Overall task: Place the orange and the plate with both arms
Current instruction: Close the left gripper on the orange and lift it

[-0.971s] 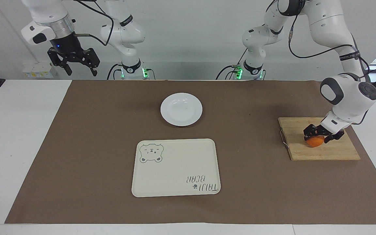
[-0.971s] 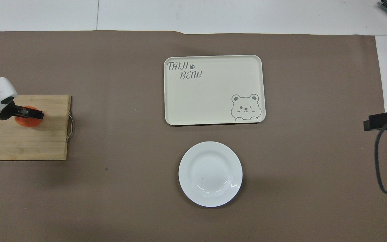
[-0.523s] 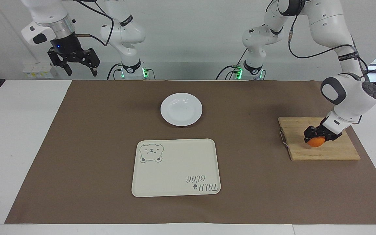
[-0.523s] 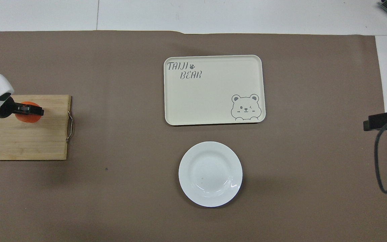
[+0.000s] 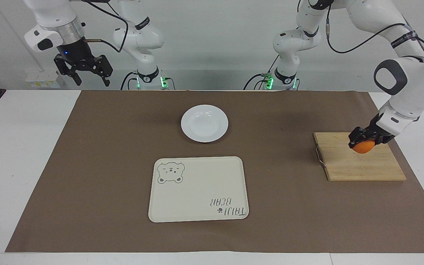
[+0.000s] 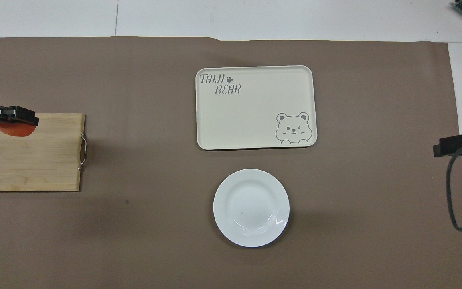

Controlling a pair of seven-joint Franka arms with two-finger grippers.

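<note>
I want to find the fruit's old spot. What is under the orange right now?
The orange hangs in the left gripper, lifted over the wooden cutting board. Only bare board shows beneath it. The fruit's top is covered by the gripper.

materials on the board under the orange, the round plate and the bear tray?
Rectangular wooden cutting board: looks like bamboo or light wood, matt, visible plank lines, a metal wire handle. Round white plate: probably glazed ceramic, with glossy highlights on its rim. Cream rectangular bear-print tray: likely plastic or melamine, smooth, low sheen.
</note>
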